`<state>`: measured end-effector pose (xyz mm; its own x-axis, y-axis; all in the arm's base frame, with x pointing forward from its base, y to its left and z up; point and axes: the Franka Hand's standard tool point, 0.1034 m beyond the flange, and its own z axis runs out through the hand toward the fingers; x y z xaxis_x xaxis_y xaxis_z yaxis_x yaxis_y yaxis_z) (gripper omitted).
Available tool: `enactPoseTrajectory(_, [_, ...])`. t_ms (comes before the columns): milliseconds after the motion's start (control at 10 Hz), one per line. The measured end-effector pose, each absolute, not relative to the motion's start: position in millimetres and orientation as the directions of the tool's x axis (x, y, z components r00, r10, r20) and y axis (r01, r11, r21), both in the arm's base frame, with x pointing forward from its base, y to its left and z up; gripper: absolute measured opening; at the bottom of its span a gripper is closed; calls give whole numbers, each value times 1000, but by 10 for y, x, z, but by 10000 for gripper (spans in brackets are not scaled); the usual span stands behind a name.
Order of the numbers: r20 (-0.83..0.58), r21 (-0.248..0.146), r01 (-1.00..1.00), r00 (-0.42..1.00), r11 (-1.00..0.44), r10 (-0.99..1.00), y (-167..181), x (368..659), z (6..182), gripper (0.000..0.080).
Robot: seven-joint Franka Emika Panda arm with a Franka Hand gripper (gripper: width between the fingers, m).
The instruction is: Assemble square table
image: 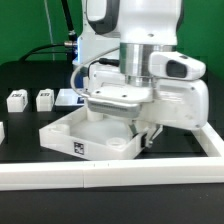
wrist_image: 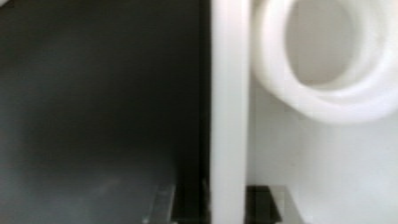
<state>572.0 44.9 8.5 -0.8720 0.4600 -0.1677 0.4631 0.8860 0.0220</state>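
Observation:
The square table top [image: 62,133] is a white tray with a raised rim and a black-and-white tag [image: 78,148] on its near wall; it lies on the black table. My gripper [image: 141,133] reaches down at the tray's side toward the exterior view's right. In the wrist view its rim [wrist_image: 230,90] runs straight between my two dark fingers [wrist_image: 192,205], which sit against both faces of it; my gripper [wrist_image: 230,206] looks shut on the rim. A round corner socket [wrist_image: 299,85] shows just inside the rim. Two small tagged white legs [image: 16,99] [image: 44,99] lie at the exterior view's left.
A long white L-shaped border rail [image: 110,176] runs along the front and up the exterior view's right side. Part of another white piece [image: 2,130] shows at the left edge. The marker board [image: 68,97] lies behind the tray, mostly hidden by the arm.

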Motion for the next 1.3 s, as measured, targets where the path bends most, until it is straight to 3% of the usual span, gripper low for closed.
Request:
enactPoseTrajectory(500, [-183, -44, 237, -957, 971, 225, 346, 5698, 70, 66])
enactPoseTrajectory(600, [-175, -51, 158, -973, 986, 147, 457, 5705, 76, 66])
enactPoseTrajectory(800, [-175, -44, 73, -983, 996, 64, 657, 5770, 112, 65])
enactPoseTrajectory(900, [-169, -62, 21, -985, 998, 10, 593, 5751, 91, 65])
enactPoseTrajectory(1300, [-166, -64, 15, -986, 998, 4, 594, 5739, 76, 65])
